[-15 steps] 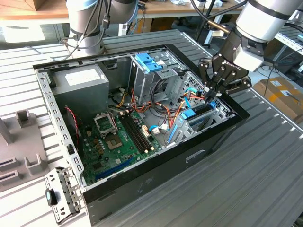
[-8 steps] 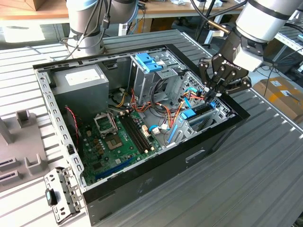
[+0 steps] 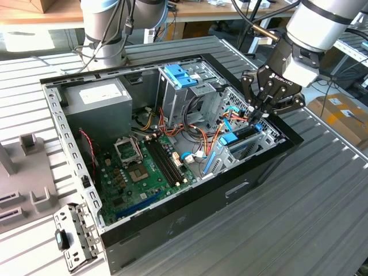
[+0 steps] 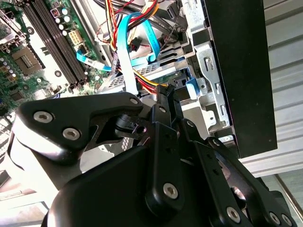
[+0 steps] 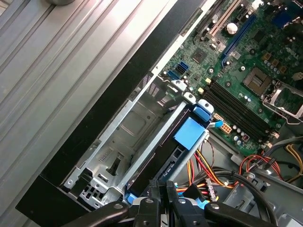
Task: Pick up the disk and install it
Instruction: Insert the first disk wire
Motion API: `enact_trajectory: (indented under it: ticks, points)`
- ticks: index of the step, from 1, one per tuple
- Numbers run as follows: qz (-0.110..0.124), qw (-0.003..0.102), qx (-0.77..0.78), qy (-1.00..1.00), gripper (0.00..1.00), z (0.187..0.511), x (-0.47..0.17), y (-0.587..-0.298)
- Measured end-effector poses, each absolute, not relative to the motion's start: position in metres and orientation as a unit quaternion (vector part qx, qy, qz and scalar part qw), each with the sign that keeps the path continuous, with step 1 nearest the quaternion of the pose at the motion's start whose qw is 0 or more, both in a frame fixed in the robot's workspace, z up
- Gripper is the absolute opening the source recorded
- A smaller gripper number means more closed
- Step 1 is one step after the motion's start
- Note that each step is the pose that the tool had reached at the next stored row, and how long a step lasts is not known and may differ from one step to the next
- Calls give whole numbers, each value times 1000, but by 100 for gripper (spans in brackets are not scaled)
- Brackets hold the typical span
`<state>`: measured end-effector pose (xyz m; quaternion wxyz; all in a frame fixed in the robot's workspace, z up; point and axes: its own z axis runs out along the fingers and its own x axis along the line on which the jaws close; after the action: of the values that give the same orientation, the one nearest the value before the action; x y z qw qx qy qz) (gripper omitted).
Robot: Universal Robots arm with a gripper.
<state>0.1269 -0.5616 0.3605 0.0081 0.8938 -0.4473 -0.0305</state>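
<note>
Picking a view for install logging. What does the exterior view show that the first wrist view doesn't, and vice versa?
Exterior view adds: the whole open computer case, the power supply box, the grey tray, and the arm reaching in from the exterior view's right.
First wrist view adds: a close look into the metal drive bay, with a blue tab on a dark slab seated beside it; what the slab is, I cannot tell.
Both: the gripper over that bay corner, the motherboard and coloured cables.
</note>
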Motion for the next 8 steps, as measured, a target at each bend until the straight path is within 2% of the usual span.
enact_trajectory:
  ticks: [8]
  points:
    - [-31,8,892,-450,16,360,127,-562]
